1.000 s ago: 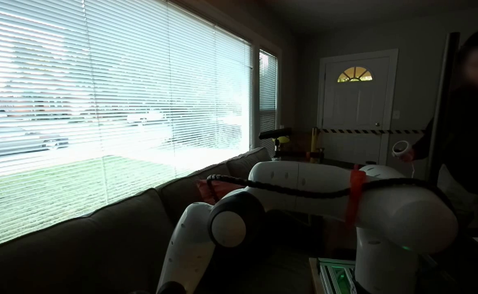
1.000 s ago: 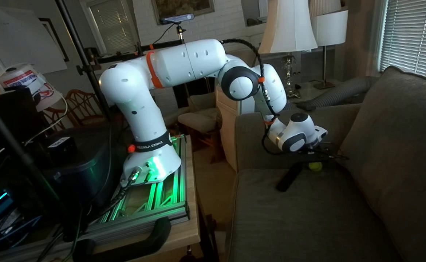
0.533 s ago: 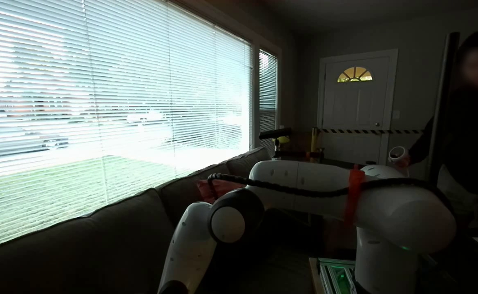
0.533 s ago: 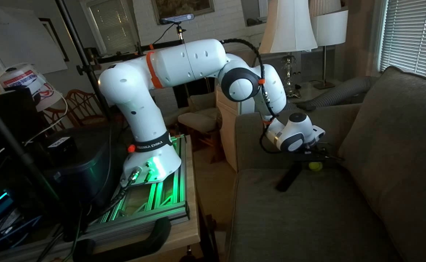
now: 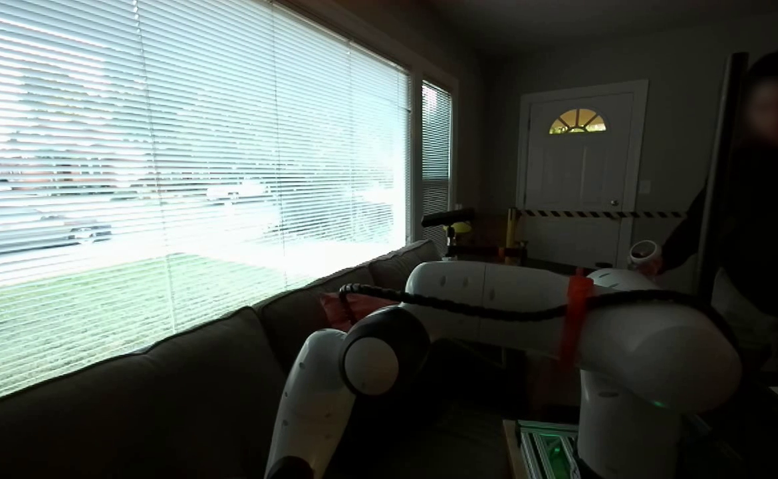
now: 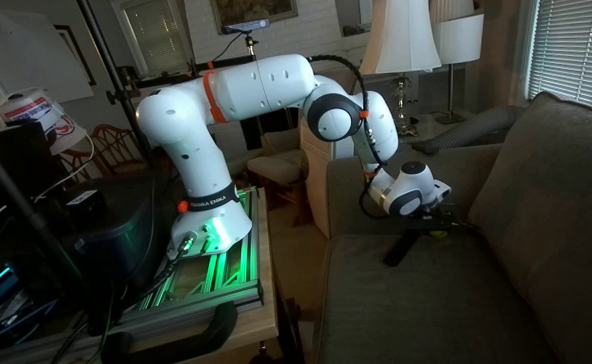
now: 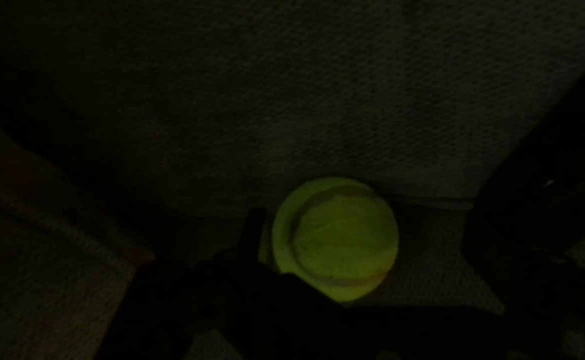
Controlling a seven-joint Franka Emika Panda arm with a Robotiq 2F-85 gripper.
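A yellow-green tennis ball (image 7: 336, 239) lies by a seam of the grey sofa in the dark wrist view. It shows partly in an exterior view (image 6: 438, 234), below my gripper (image 6: 435, 222). In the wrist view my gripper (image 7: 365, 222) is open around the ball. One dark finger (image 7: 253, 232) is close against the ball's left side; touching cannot be told. A gap lies between the ball and the dark shape on the right, where finger and background merge. A black elongated object (image 6: 401, 248) lies on the seat below the gripper. The gripper is out of frame in an exterior view.
The sofa's back cushion (image 6: 554, 202) and armrest (image 6: 458, 159) stand close to the gripper. Lamps (image 6: 401, 38) stand behind the armrest. A cable (image 6: 364, 197) hangs along the arm. A person holding a white controller (image 5: 645, 253) stands near the door.
The gripper has moved down and slightly left in the exterior view, and now covers most of the ball. The ball and the black object have not moved. The person's controller has shifted slightly left.
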